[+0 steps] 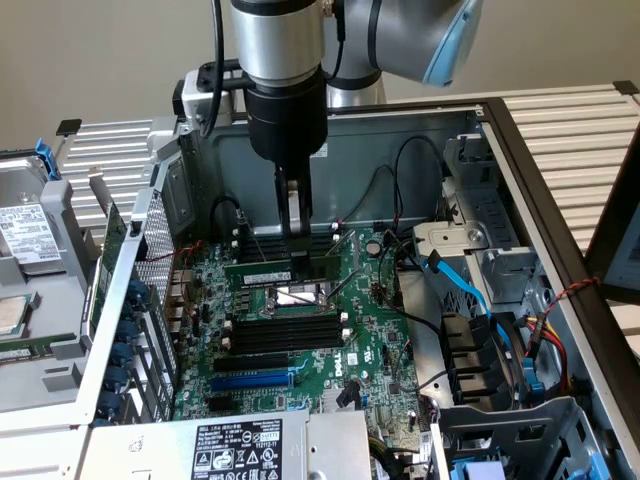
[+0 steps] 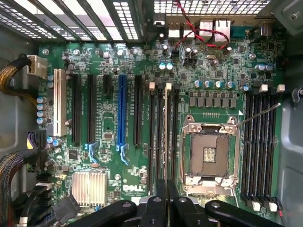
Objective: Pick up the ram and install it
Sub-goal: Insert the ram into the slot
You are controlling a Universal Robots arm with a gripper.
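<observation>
The open case holds the board. The gripper hangs over the board with its jaws clenched on the ram, grasping the upper edge near mid-length. The ram stands on edge directly below the jaws, with its long axis crosswise to the fingers. In the wrist view, the ram runs as a thin line parallel to the black slots beside the socket. It appears to be raised above the slots and not seated.
</observation>
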